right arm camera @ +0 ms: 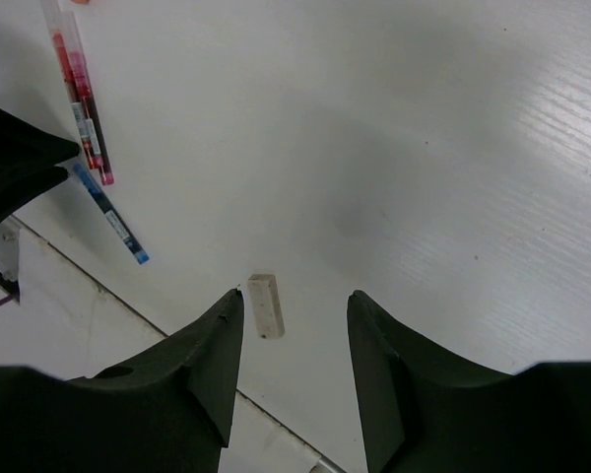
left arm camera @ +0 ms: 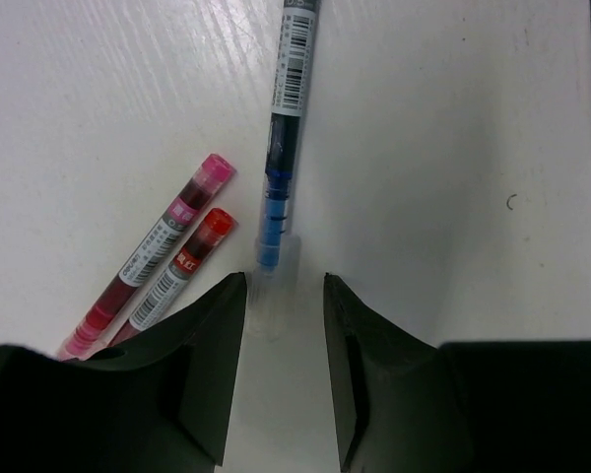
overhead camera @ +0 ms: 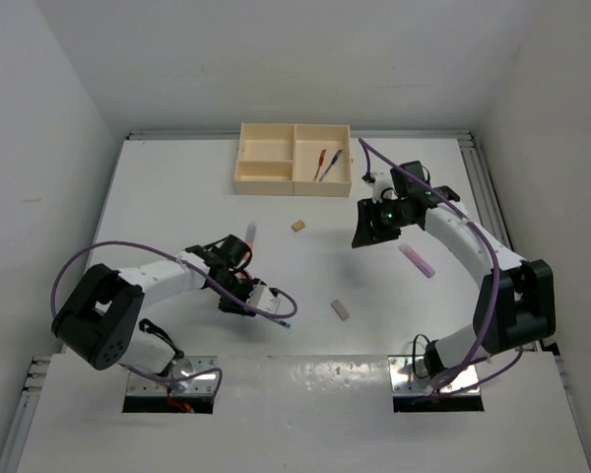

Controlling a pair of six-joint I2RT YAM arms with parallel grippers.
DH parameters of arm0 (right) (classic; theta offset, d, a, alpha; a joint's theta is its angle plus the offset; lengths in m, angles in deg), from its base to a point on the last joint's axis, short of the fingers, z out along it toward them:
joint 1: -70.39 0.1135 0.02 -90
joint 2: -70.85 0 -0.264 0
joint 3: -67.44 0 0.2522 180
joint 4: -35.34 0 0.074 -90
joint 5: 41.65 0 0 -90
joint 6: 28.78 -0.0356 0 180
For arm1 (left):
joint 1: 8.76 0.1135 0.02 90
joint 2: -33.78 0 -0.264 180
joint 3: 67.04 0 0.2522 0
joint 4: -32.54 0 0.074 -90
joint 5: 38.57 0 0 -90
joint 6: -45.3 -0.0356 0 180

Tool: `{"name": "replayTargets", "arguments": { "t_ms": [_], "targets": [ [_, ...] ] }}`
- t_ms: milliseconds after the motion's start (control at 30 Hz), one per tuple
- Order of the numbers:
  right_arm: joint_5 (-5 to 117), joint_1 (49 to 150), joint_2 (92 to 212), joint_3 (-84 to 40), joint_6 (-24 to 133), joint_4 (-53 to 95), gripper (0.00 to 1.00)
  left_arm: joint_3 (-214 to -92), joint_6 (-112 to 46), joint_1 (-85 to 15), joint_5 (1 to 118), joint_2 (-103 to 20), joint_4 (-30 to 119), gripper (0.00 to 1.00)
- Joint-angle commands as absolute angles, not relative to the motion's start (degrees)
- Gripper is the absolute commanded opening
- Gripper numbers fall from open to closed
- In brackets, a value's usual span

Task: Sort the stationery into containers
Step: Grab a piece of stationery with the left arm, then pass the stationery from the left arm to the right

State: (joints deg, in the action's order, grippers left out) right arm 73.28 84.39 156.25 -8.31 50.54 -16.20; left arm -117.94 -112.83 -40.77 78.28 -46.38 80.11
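The cream tray stands at the back, with a red pen and a dark pen in its right compartment. My left gripper is low over the table, its jaws apart. The clear end of a blue pen lies at their mouth, close to the left finger. Two red pens lie just left of it. My right gripper hangs open and empty above the table. The beige-grey eraser block shows far below, between its fingers. A tiny tan block sits in front of the tray.
A pale pink stick lies under the right arm. Purple cables loop over both arms. The eraser block rests near the table's front seam. White walls close in the left, right and back.
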Motion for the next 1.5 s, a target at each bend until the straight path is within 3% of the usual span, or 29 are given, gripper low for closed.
{"name": "replayTargets", "arguments": {
  "t_ms": [0, 233, 433, 633, 900, 1467],
  "targets": [
    [74.72, 84.28, 156.45, -11.27, 51.20, -15.86, 0.46, -117.36, -114.13, -40.93, 78.77, -47.69, 78.04, 0.43],
    [75.33, 84.36, 156.54, -11.53, 52.25, -16.56, 0.45, -118.06, -113.95, -41.19, 78.68, -50.07, 77.16, 0.40],
    [78.75, 87.08, 158.38, -14.60, 58.66, -23.22, 0.45, -116.75, -113.87, -43.03, 79.03, -46.39, 78.91, 0.20],
    [87.01, 90.86, 163.82, -22.68, 63.42, -33.25, 0.46, -119.80, -112.55, -46.81, 79.12, -34.97, 84.18, 0.12],
    [94.49, 98.77, 167.70, -29.02, 62.10, -37.65, 0.66, -134.30, -105.09, -48.92, 80.44, -33.63, 88.49, 0.11],
    [100.21, 108.27, 172.09, -27.97, 59.29, -37.92, 0.60, -138.10, -101.38, -52.62, 75.43, -35.04, 82.87, 0.11]
  ]
}}
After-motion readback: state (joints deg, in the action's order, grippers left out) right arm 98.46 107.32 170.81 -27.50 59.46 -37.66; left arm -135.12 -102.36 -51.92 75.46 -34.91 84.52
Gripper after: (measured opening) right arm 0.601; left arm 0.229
